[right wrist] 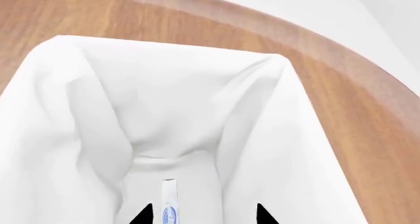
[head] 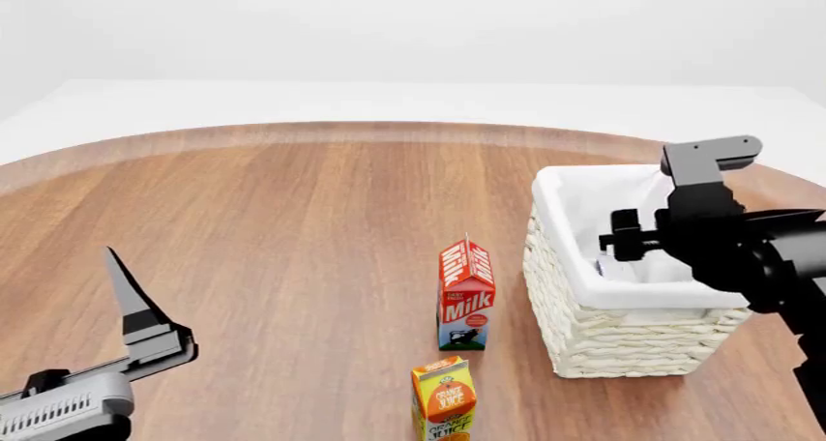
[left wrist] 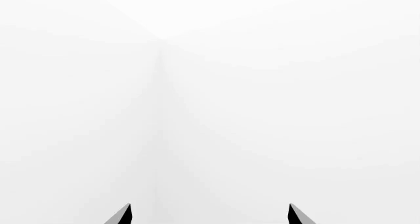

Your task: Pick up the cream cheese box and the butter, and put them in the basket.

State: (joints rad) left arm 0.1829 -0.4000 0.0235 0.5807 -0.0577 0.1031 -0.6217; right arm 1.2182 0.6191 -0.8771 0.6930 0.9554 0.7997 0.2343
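Note:
The white wicker basket [head: 620, 339] with its cloth liner [right wrist: 177, 86] stands at the right of the wooden table. The cream cheese box [right wrist: 169, 204], a thin blue-and-white box seen edge-on, is down inside the basket on the liner. My right gripper [right wrist: 203, 216] hovers over the basket's inside, open, with the box between its fingertips, close to one of them and apart from the other. In the head view that gripper [head: 622, 243] is above the basket's right-hand part. My left gripper [left wrist: 210, 216] is open, holds nothing, and faces a blank white wall. The butter is out of view.
A red-and-white milk carton [head: 465, 294] stands just left of the basket. An orange juice carton [head: 444, 399] stands in front of it near the table's front. My left gripper [head: 135, 310] is low at the front left. The round table edge [head: 387, 130] curves behind.

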